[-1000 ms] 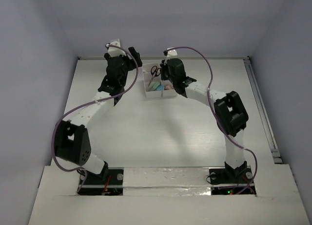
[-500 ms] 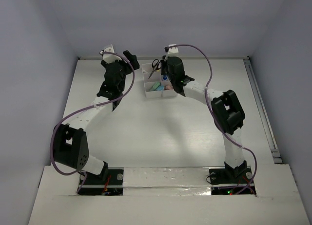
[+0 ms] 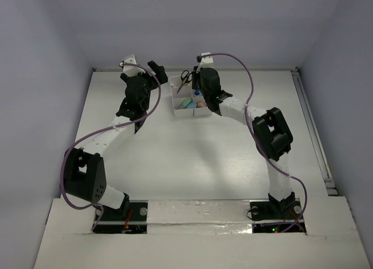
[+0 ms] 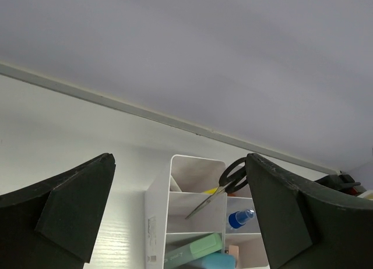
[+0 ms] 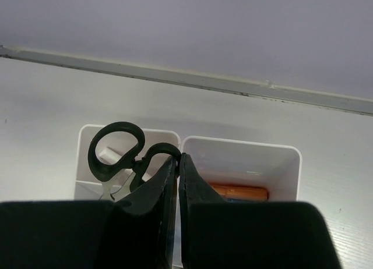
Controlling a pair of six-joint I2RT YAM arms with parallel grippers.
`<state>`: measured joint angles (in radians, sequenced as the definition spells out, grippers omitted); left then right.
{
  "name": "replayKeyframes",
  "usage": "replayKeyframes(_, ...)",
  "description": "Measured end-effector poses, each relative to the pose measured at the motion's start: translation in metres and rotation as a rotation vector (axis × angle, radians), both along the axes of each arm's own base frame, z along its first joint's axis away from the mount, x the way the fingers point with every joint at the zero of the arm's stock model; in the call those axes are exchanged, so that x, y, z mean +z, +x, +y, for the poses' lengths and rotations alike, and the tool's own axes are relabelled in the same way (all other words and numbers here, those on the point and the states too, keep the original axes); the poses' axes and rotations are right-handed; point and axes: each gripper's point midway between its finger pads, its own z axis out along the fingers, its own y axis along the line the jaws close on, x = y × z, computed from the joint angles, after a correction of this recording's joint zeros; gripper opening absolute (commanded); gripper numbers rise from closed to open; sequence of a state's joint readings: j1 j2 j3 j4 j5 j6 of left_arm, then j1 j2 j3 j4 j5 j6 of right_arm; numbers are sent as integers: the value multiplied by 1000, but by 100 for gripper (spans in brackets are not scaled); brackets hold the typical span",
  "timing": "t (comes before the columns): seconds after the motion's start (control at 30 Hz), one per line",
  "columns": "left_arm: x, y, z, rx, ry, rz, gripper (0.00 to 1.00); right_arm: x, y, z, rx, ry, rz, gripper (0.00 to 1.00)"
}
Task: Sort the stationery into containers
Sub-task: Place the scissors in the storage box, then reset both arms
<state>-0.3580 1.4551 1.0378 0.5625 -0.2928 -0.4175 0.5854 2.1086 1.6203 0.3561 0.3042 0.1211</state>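
The white six-compartment organizer stands at the far middle of the table. My right gripper hangs over its far end and is shut on one handle loop of the black-handled scissors. In the right wrist view the jaws pinch that loop, and the scissors tilt into the middle-left compartment. An orange marker lies in the far-right compartment. My left gripper is open and empty, left of the organizer. The left wrist view shows the scissors, a blue-capped tube, a pale-green marker and a blue marker inside.
The table's back edge meets the wall just behind the organizer. A rail runs along the table's right edge. A purple cable loops over each arm.
My left gripper has barely moved, still left of the organizer. My right gripper has shifted slightly and the scissors now stand more tilted. Little moved in the last half second.
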Motion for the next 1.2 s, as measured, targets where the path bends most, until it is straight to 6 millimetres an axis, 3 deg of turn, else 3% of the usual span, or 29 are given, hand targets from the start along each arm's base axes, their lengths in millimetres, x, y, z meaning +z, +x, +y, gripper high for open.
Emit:
replayKeyframes(0.17, 1, 0, 0, -2, -1, -3, 94, -1, 0, 5, 23, 2, -6, 20)
replayKeyframes(0.33, 1, 0, -1, -6, -6, -4, 99, -10, -4, 11, 50, -7, 0, 39)
replayKeyframes(0.53, 9, -4, -2, -16, -19, -19, 99, -31, -15, 13, 76, -23, 33, 68)
replayKeyframes(0.57, 13, -5, -2, -18, -24, -26, 99, -33, -19, 12, 81, -27, 39, 79)
replayKeyframes(0.63, 21, -9, -2, -25, -34, -42, 99, -29, -28, 8, 85, -28, 44, 89)
replayKeyframes(0.67, 26, -11, -2, -28, -41, -51, 99, -20, -32, 5, 88, -23, 36, 97)
replayKeyframes(0.73, 35, -16, -2, -36, -55, -71, 99, 3, -42, 0, 93, -5, 7, 100)
replayKeyframes(0.93, 59, -33, -4, -81, -92, -105, 99, 116, -87, -40, 49, 94, -179, 100)
replayKeyframes(1.07, 80, -54, -4, -123, -111, -131, 99, 174, -134, -98, -73, 152, -312, 100)
replayKeyframes(1.2, 117, -96, 3, -168, -140, -219, 99, 222, -190, -161, -194, 215, -478, 100)
